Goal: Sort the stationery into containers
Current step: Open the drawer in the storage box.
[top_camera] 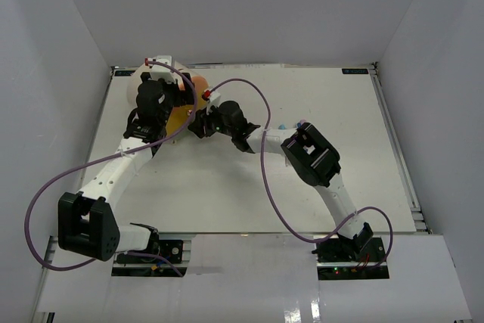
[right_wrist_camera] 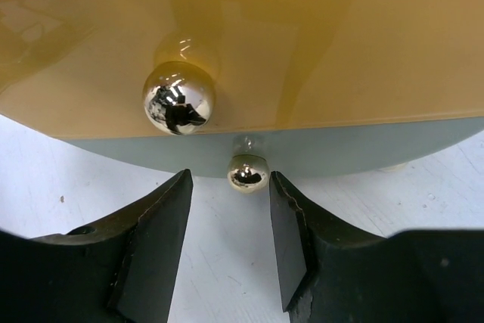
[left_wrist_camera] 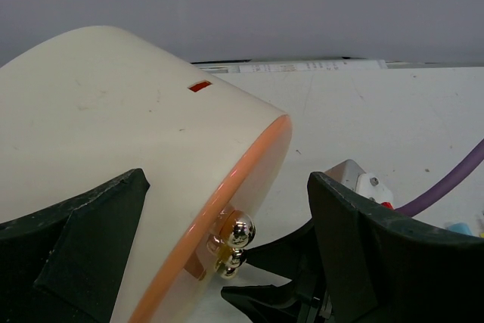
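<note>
The cream cylindrical organizer (top_camera: 138, 86) lies on its side at the back left, mostly hidden by both arms. My left gripper (top_camera: 162, 97) is open, and its jaws stand wide, the left one over the cream body (left_wrist_camera: 113, 111) and the right one past its orange rim, near the brass knobs (left_wrist_camera: 240, 231). My right gripper (top_camera: 199, 123) is open at the organizer's face. In the right wrist view its fingertips (right_wrist_camera: 181, 187) flank the small lowest knob (right_wrist_camera: 248, 172) on the grey-green band without touching it. A larger knob (right_wrist_camera: 178, 97) sits on the yellow band above. A blue pen (top_camera: 281, 126) and a purple one (top_camera: 301, 122) lie by the right forearm.
White walls close in the table (top_camera: 227, 194) at the back and on both sides. Purple cables (top_camera: 265, 187) loop over the middle of the table. My right arm's elbow (top_camera: 311, 155) stands right of centre. A bit of blue and yellow stationery (left_wrist_camera: 461, 227) shows at the left wrist view's right edge.
</note>
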